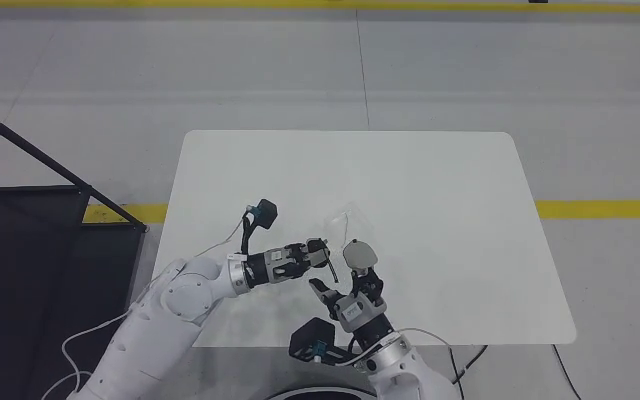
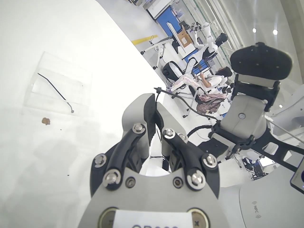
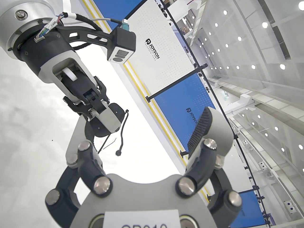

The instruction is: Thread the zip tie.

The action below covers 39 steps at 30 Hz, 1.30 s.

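My left gripper [image 2: 154, 102] is shut on a black zip tie [image 2: 157, 89] a little above the white table [image 1: 450, 200], near its middle. The tie's small head sticks out past the fingertips and the strap curves off to one side. In the right wrist view the left gripper [image 3: 113, 117] holds the zip tie [image 3: 122, 129] so that it dangles between the spread fingers of my right gripper [image 3: 144, 119], which is open and touches nothing. From above, the left gripper [image 1: 318, 250] and the right gripper [image 1: 341, 272] are close together.
A second black zip tie [image 2: 53, 87] lies on a clear plastic sheet [image 2: 71, 77] on the table, just beyond the grippers; the clear plastic sheet [image 1: 340, 218] is faint from above. A small brown scrap [image 2: 46, 121] lies beside it.
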Each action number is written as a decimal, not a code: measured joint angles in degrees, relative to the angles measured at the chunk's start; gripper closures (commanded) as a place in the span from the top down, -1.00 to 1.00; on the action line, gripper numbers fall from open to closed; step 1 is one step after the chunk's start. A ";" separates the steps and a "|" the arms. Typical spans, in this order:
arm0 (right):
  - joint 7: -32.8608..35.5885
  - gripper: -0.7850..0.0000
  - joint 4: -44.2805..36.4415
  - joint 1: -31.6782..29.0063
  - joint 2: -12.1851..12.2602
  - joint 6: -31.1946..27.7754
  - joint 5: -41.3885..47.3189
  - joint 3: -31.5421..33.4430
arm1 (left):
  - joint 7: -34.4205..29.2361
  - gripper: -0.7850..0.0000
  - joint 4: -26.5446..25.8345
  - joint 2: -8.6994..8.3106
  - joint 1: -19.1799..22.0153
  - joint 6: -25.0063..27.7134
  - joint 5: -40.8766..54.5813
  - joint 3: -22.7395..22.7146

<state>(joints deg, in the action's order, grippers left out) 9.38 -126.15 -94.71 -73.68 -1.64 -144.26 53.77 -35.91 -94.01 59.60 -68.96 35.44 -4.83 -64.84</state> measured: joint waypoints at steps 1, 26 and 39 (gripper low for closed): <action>-0.55 1.00 -0.37 -0.48 0.12 -0.45 0.58 0.49 | 0.01 -1.00 -0.05 -0.03 -0.08 -0.02 0.12 -0.21; -3.28 1.00 -4.23 -4.13 1.92 -9.81 -5.24 5.47 | 3.13 -1.00 -6.65 -0.64 -3.86 -7.85 -8.86 -3.74; -0.65 1.00 -5.24 -4.46 2.08 -11.55 -13.56 3.21 | 7.02 -1.00 -13.62 -0.85 -7.30 -14.95 -20.82 -4.71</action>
<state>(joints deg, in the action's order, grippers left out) 8.73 -131.39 -99.17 -71.60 -13.19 -157.82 56.97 -28.89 -107.62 58.75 -76.26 20.49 -25.65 -69.55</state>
